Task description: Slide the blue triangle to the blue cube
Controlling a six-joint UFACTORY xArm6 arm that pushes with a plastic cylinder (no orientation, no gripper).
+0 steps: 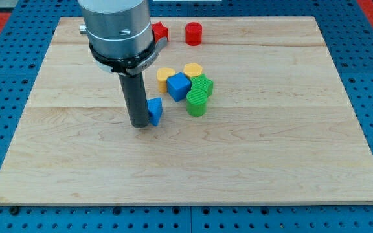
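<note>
Right now my tip [139, 124] sits hard against the blue triangle [155, 110], which lies just to the tip's right in the view and a touch toward the view's top. There are no jaws to speak of: the arm ends in a plain dark rod, holding nothing, only pressing sideways on the block. The rod hides the triangle's left edge, so contact looks real, though the exact touching face cannot be made out.

The relation that matters is the line from tip through triangle to the blue cube [179, 86]. From the tip the cube lies further right and toward the view's top, beyond the triangle, near it but with a strip of bare board between them. Tip, triangle and cube look roughly lined up on one diagonal, so I judge a continued push up and to the right should carry the triangle onto the cube's lower left face.

Around the cube, seen from the tip: a yellow block [165, 75] touching it on the far left side, another yellow block [193, 70] behind it, and two green blocks [199, 94] just right of it. The nearer green one stands close to the triangle's path, so a push aimed too far right could strike it instead. A red star [160, 30], partly hidden by the arm, and a red cylinder [193, 33] sit well beyond, out of the way
</note>
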